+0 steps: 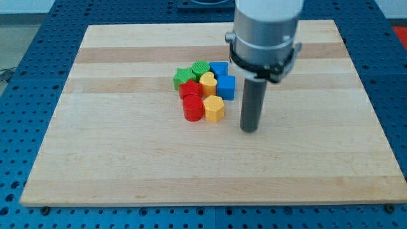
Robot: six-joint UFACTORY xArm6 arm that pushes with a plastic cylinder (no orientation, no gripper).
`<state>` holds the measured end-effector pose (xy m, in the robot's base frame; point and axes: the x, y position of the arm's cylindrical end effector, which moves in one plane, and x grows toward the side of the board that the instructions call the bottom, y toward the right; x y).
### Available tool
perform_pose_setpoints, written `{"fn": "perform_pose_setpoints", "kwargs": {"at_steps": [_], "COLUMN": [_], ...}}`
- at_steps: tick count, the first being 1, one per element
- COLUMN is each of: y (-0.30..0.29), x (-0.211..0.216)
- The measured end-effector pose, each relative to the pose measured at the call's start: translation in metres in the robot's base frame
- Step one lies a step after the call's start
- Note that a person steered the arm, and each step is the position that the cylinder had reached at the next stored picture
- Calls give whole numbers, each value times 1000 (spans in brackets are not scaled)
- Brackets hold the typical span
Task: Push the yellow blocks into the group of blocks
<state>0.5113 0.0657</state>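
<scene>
A tight cluster of blocks sits on the wooden board [127, 159] a little above its middle. A yellow hexagonal block [213, 109] is at the cluster's lower right, touching a red cylinder [193, 109]. A second yellow block [208, 84] sits in the cluster's middle. Around it are a red block [190, 89], a green star block [184, 77], a green round block [201, 68], a blue block [219, 69] and a blue cube [226, 86]. My tip [249, 129] is on the board just right of and slightly below the yellow hexagon, apart from it.
The arm's grey body [264, 32] hangs over the board's upper right. A blue perforated table [25, 95] surrounds the board on all sides.
</scene>
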Motion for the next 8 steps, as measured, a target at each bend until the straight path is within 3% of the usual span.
{"fn": "perform_pose_setpoints", "kwargs": {"at_steps": [2, 8], "y": [-64, -62], "x": [37, -22]}}
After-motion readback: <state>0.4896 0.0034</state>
